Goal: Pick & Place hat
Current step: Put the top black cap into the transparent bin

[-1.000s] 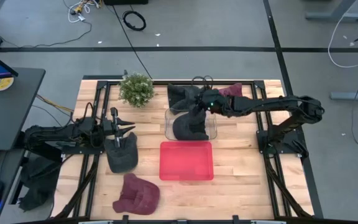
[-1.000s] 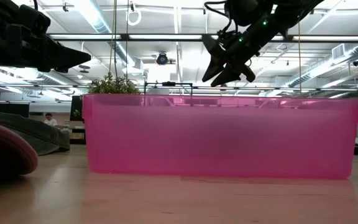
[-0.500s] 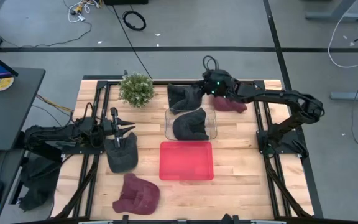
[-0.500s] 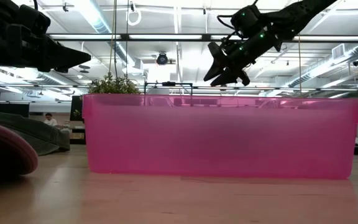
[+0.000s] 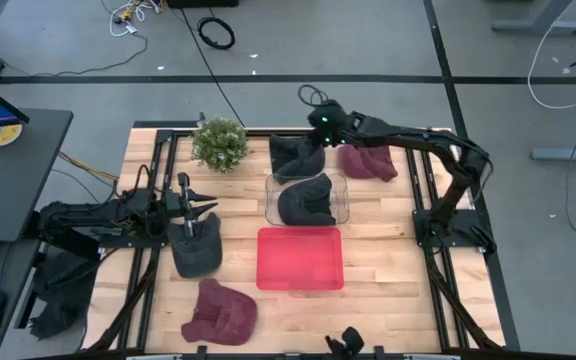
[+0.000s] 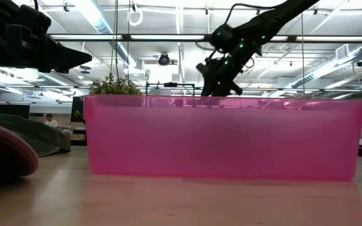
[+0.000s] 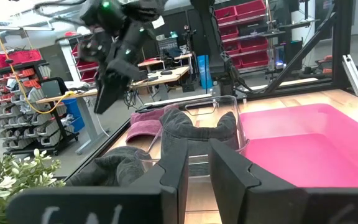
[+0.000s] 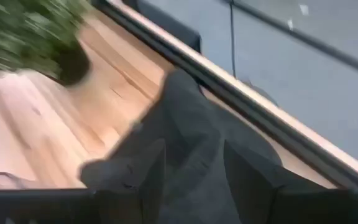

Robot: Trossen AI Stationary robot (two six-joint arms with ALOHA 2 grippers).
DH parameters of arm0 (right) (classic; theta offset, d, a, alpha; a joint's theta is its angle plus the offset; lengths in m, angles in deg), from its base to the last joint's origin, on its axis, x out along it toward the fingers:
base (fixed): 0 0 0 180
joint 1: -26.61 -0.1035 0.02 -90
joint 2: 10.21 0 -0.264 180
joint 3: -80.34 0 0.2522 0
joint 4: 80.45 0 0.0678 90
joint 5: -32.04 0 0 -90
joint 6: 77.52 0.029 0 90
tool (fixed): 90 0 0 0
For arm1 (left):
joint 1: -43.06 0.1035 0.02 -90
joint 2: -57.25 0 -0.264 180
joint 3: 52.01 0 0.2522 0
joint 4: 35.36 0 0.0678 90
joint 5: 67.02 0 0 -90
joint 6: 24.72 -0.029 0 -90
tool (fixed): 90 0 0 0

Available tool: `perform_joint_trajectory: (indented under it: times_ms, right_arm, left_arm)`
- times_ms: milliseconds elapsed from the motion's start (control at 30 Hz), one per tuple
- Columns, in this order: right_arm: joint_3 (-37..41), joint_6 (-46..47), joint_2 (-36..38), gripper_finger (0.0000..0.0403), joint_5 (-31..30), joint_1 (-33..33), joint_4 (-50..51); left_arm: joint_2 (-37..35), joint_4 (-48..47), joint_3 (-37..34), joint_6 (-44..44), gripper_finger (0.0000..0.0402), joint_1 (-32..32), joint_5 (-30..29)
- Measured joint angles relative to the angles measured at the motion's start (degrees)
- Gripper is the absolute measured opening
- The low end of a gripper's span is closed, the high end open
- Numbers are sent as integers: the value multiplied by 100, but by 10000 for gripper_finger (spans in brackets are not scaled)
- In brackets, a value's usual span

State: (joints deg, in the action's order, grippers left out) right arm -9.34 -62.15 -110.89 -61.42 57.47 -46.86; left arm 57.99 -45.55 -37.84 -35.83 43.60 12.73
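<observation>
A dark grey hat (image 5: pixel 290 157) lies on the table near its far edge, also seen in the right wrist view (image 8: pixel 197 137). My right gripper (image 5: pixel 314 124) hangs open above it, fingers apart and touching nothing (image 8: pixel 191 168). Another dark hat (image 5: pixel 306 203) rests inside a clear container (image 5: pixel 343 190). A grey hat (image 5: pixel 196 250) lies at the left. My left gripper (image 5: pixel 206 205) waits open above that hat's far edge, well clear of the table (image 6: pixel 87 59). Maroon hats lie at the near left (image 5: pixel 220 310) and far right (image 5: pixel 368 161).
A pink bin (image 5: pixel 300 258) stands in the table's middle, in front of the clear container. A potted plant (image 5: pixel 218 143) stands at the far left, close to the dark hat. Black frame rails (image 5: pixel 423 190) run along both sides of the table.
My right gripper has gone from above the clear container toward the table's far edge and then toward the left, ending over the dark hat near the plant. It has stayed open. The hat in the clear container has stayed put.
</observation>
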Motion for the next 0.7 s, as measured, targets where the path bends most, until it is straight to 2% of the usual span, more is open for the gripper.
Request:
perform_joint_trajectory:
  times_ms: [200,700]
  right_arm:
    - [-283,113,-469,167,61,9,-46]
    - [-296,349,-1040,167,444,18,2]
  left_arm:
    - [1,2,0,1,67,-1,-2]
    - [2,4,2,2,67,0,-2]
